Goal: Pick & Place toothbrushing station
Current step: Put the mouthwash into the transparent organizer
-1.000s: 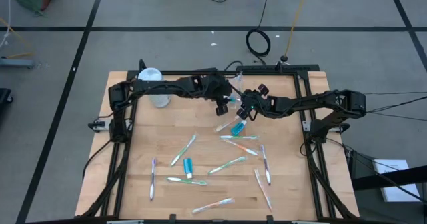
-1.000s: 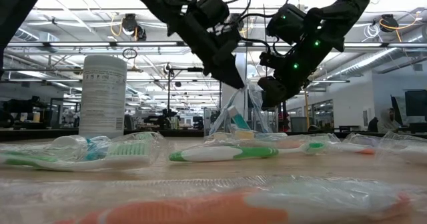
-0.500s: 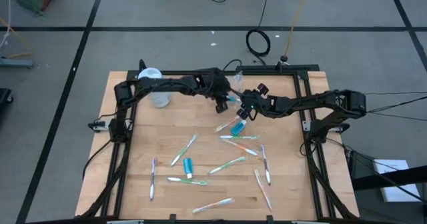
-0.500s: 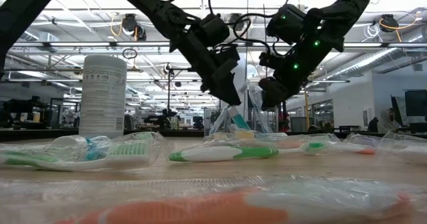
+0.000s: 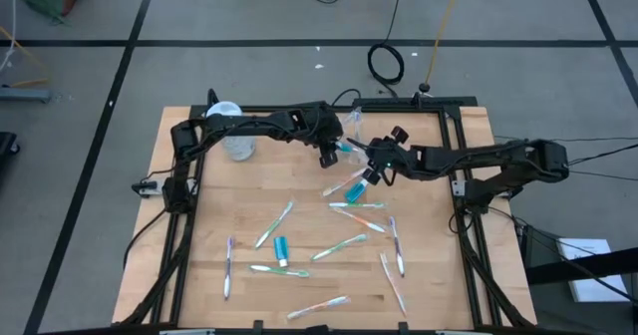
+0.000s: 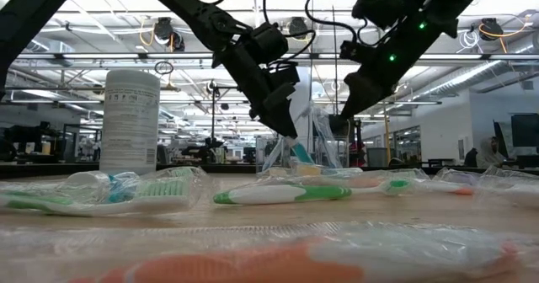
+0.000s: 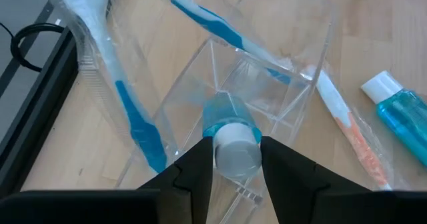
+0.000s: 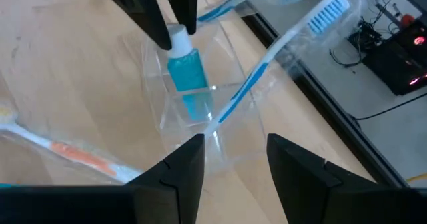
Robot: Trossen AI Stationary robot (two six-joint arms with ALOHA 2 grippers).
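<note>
A clear plastic holder [image 8: 200,111] stands on the table's far middle. Two wrapped blue-white toothbrushes [image 8: 267,57] lean in it with their heads up. My left gripper [image 7: 237,151] is just above it, shut on a small blue toothpaste tube [image 8: 183,74] whose lower end is inside the holder. My right gripper [image 8: 230,151] hangs open to the holder's right and higher, with nothing between its fingers. In the high view the left gripper [image 5: 329,158] and right gripper [image 5: 377,166] flank the holder [image 5: 351,152]. My left gripper pinches the tube's white cap [image 7: 237,154] between its two fingers. The fingers [image 8: 157,24] slant down from above and from the table's left. The tube hangs nearly upright below them, its blue body [image 7: 223,117] reaching down into one compartment of the holder.
A second blue tube [image 5: 354,190] and an orange-white brush [image 7: 350,137] lie beside the holder. Several wrapped toothbrushes [image 5: 339,245] and another tube [image 5: 281,250] are scattered over the near half. A white cylindrical container [image 6: 130,123] stands at the far left.
My left gripper has sunk a little toward the holder, coming down onto the tube already standing in it. My right gripper has risen and drawn back from the holder toward the table's right edge, its fingers as wide as before.
</note>
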